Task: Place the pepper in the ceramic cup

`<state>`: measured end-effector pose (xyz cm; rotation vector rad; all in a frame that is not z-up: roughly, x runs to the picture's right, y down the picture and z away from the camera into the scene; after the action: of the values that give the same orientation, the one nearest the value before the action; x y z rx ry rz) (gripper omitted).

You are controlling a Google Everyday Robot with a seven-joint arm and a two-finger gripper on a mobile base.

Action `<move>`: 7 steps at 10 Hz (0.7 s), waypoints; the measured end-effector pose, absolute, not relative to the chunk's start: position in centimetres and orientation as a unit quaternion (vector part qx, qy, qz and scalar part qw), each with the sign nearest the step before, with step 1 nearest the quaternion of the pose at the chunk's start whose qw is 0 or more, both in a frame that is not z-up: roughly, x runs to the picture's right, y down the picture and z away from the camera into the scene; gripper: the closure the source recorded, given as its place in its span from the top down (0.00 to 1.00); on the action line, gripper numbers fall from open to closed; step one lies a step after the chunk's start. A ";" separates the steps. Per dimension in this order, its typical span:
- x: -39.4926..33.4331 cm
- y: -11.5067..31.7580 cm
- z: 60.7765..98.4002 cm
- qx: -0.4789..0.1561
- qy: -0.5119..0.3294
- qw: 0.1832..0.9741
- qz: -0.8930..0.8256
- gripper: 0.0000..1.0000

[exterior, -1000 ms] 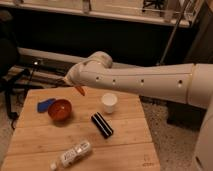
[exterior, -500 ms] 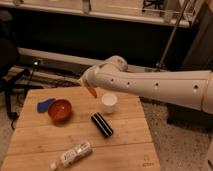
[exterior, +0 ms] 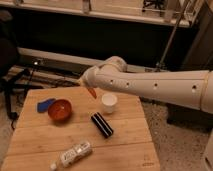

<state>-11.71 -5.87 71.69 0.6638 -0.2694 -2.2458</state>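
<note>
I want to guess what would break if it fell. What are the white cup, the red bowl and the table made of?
The white cup looks like glazed ceramic: plain, smooth, thick-walled. The red bowl has a shiny inside, so glossy plastic or glazed ceramic; I can't tell which. The table looks like light wood, with visible plank lines. The gripper hangs above the table left of the cup, holding the orange pepper.

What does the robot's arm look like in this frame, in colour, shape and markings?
The arm is a thick, smooth, off-white tube with rounded joints and a row of small dark dots along its side. It narrows to the gripper above the table's far edge, near the white cup. No loose cables or printed lettering show on it.
</note>
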 end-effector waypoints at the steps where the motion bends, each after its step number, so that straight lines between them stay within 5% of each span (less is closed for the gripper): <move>1: -11.5 -6.6 72.2 0.267 -0.098 0.388 -0.877 0.10; 7: -6.5 -8.1 73.0 0.300 -0.079 0.457 -0.834 0.10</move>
<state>-6.49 -8.11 73.01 0.7392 -0.1938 -2.0556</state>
